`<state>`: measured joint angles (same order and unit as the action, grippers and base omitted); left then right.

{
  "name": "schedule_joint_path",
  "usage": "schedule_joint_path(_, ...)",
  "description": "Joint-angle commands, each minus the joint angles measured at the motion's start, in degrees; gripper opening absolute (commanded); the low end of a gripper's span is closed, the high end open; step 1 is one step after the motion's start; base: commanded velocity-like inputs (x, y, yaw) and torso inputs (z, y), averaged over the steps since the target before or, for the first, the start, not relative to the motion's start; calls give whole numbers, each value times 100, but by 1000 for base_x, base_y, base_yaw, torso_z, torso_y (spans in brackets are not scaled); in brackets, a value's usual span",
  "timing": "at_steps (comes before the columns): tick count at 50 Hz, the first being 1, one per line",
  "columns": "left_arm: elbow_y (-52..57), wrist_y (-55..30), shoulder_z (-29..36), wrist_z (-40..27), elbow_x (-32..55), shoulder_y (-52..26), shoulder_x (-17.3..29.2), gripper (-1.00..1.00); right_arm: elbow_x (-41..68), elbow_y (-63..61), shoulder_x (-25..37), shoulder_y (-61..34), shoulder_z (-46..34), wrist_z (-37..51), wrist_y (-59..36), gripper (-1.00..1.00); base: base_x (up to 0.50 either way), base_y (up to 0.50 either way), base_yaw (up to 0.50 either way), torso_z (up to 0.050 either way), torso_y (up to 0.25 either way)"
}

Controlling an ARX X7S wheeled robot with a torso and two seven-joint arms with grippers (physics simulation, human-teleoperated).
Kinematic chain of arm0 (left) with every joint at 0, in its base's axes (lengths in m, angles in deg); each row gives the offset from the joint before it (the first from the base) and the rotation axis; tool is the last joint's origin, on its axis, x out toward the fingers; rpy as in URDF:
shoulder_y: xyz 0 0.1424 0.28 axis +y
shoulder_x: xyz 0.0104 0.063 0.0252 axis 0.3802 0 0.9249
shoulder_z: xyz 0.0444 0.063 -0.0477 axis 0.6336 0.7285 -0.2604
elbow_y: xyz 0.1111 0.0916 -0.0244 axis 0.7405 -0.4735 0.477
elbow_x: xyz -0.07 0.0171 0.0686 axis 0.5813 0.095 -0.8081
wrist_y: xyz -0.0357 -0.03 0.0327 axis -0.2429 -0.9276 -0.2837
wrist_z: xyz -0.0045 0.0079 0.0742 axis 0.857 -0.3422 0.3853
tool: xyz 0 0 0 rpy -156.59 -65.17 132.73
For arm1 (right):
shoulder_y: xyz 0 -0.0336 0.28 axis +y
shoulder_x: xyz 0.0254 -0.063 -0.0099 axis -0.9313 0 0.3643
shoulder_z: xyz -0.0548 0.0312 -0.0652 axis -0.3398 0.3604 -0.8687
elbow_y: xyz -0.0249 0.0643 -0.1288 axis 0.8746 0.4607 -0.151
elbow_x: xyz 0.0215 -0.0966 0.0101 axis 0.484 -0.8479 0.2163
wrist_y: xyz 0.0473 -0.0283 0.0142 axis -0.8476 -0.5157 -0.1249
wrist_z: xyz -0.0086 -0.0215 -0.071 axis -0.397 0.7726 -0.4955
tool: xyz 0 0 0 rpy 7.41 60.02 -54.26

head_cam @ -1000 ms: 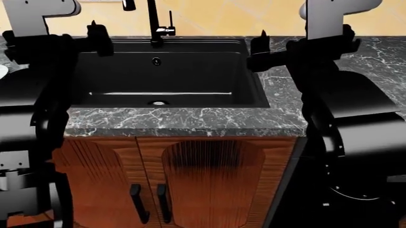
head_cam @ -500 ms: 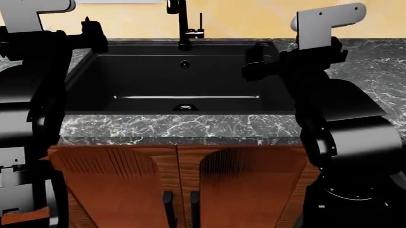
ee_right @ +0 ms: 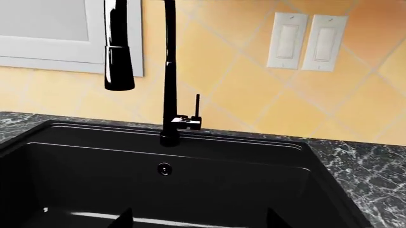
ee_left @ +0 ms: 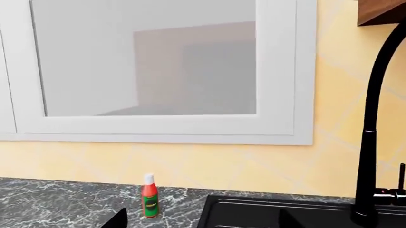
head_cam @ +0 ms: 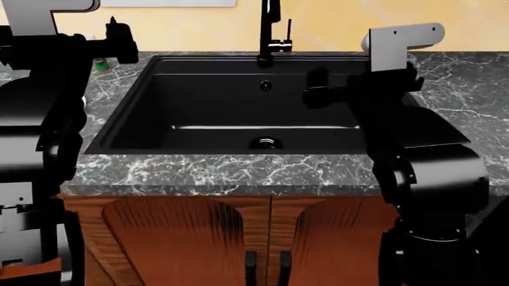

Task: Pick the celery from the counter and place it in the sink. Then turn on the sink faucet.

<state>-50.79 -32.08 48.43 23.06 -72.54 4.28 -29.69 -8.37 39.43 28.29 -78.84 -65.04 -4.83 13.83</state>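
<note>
The celery is not in any view. The matte-black sink (head_cam: 207,101) is sunk in the dark marble counter (head_cam: 238,170), with its drain (head_cam: 266,143) and overflow hole (head_cam: 265,86) showing. The black faucet (head_cam: 270,33) stands behind the basin, with its lever (ee_right: 197,107) on the side. My left gripper (head_cam: 119,46) is open and empty above the counter left of the sink; its fingertips (ee_left: 117,219) frame the sink's rim (ee_left: 254,209). My right gripper (head_cam: 316,86) is open and empty over the basin's right part, facing the faucet (ee_right: 168,95).
A red bottle with a green label (ee_left: 149,195) stands on the counter left of the sink, by the wall under a white-framed window (ee_left: 159,71). Two wall switches (ee_right: 307,40) sit right of the faucet. Wooden cabinet doors (head_cam: 199,238) are below the counter.
The head view has shifted left along the counter: sink and faucet now sit further right in the picture, and the drain and left counter show. Both grippers stay open.
</note>
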Motion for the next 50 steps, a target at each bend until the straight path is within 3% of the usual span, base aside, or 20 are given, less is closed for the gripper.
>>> schedule_joint_path(1,11,-29,107,41,3,27,9,100,126,136,18,39,125,-11,64,100,500,102,0,0,0)
schedule_joint_path(22,95,-97,23,9,110,71,18,100,78,811,251,344,-109,-134,635,100,500,53,0,0,1)
schedule_joint_path(50,93,-145,69,6,162,-27,35,100,181,634,413,382,-147,-136,416,100,500,32,0,0,1)
